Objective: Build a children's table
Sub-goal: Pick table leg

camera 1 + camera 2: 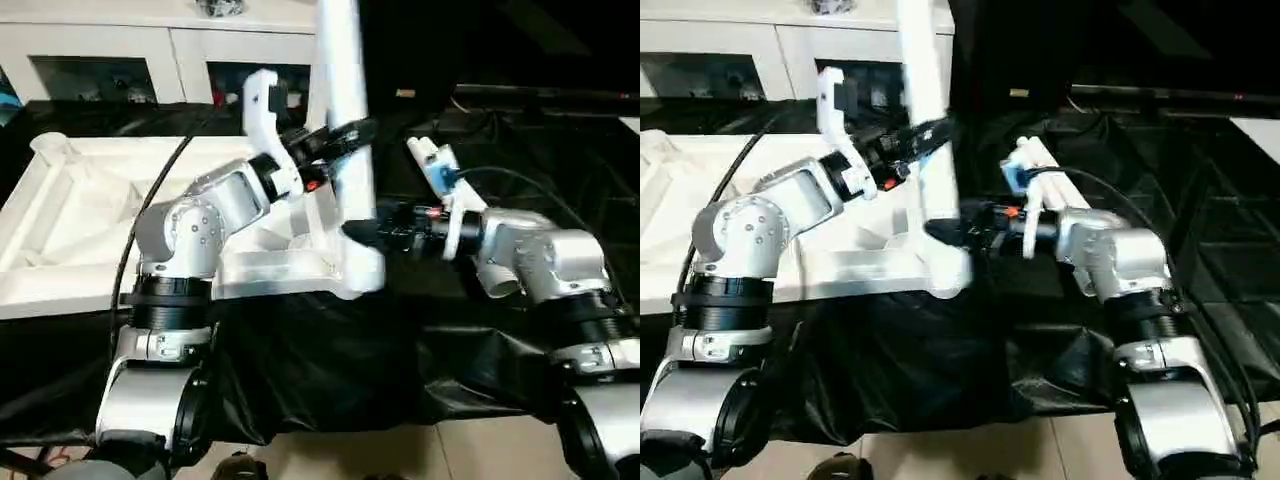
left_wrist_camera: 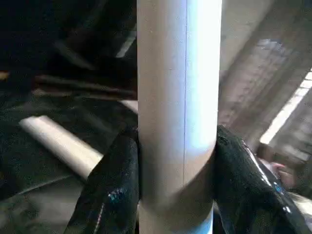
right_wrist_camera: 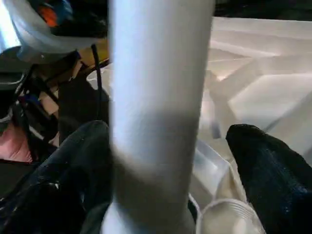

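I see my left gripper [image 1: 338,137] squeezing the white leg [image 1: 345,110], which is held upright in the air above the upside-down table top [image 1: 70,215]. My right gripper [image 1: 365,228] (fingers spread apart) sits around the leg lower down.

1. The place looks like a robot test room arranged as a home.
2. A white cabinet [image 1: 150,60] with glass doors stands behind.
3. Black sheeting [image 1: 330,370] covers the bench; the floor [image 1: 440,450] is pale.
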Available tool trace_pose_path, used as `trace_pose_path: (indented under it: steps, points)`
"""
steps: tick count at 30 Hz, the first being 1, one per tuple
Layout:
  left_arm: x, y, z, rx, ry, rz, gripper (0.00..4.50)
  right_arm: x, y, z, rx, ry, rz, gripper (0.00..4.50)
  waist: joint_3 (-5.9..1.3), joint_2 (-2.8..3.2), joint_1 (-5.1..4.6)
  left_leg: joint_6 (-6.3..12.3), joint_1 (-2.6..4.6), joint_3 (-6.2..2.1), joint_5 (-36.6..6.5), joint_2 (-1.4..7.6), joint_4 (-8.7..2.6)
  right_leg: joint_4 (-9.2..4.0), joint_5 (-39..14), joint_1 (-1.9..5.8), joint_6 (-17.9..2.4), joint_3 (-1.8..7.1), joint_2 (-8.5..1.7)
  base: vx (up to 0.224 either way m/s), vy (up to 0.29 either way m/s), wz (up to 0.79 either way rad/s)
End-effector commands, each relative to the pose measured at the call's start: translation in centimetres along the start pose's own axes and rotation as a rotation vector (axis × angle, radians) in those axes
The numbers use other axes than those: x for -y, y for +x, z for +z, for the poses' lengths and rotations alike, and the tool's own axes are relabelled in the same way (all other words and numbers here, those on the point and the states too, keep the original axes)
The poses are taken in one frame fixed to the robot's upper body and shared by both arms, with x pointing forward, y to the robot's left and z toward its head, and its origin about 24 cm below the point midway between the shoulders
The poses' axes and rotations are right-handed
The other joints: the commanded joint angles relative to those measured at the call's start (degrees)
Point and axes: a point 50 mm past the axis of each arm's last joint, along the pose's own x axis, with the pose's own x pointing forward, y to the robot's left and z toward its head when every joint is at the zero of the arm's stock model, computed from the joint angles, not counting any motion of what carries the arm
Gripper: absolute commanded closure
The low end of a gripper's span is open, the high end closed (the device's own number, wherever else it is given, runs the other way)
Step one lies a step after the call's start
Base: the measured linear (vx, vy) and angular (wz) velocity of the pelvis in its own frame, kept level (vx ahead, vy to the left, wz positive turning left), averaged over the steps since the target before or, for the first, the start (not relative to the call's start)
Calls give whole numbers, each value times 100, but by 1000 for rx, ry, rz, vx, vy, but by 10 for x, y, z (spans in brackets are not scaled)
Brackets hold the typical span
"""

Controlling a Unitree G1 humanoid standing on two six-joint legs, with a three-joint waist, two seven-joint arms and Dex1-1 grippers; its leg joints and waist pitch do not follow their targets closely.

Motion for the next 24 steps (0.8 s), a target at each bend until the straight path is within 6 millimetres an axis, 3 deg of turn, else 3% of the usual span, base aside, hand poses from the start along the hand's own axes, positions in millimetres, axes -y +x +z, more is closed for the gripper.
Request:
trace_pose_path:
  steps: [1, 4, 5, 8, 9, 13, 24]
  points:
    - [12, 0, -3, -29, -5, -113, 270, -1, -2, 5, -16, -28, 21, 24, -478, -69, 13, -19, 184, -83, -1142, 202, -387, -355, -1337, 273, -1199, 187, -294, 0, 0, 0]
    - [16, -1, -5, -64, 13, -147, 270, -2, -3, 3, -38, -37, 48, 24, -475, -59, 8, -33, 190, -88, -1177, 202, -393, -358, -1363, 267, -1130, 193, -286, 0, 0, 0]
    - [17, -1, -5, -65, 16, -158, 270, -3, -3, 2, -42, -36, 58, 52, -471, -59, 7, -46, 194, -85, -1194, 201, -395, -365, -1391, 263, -1118, 195, -284, 0, 0, 0]
    - [19, -1, -3, -64, 24, -178, 270, -4, -2, 1, -67, -36, 78, 64, -470, -53, 6, -105, 189, -97, -1289, 202, -403, -378, -1506, 276, -1065, 195, -289, 0, 0, 0]
    - [19, -1, -3, -64, 25, -179, 271, -4, -2, 0, -71, -35, 82, 89, -471, -56, 7, -115, 196, -96, -1293, 203, -402, -378, -1507, 270, -1057, 198, -291, 0, 0, 0]
    - [19, -1, -3, -67, 31, -191, 271, -8, -2, -3, -91, -22, 116, 105, -481, -61, 8, -82, 177, -98, -1203, 195, -395, -360, -1406, 289, -1072, 195, -284, 0, 0, 0]
    - [15, -3, -1, -63, 29, -161, 271, -9, 5, -11, -102, -17, 108, 213, -481, -71, 14, -69, 183, -96, -1183, 197, -390, -351, -1380, 279, -1120, 194, -287, 0, 0, 0]
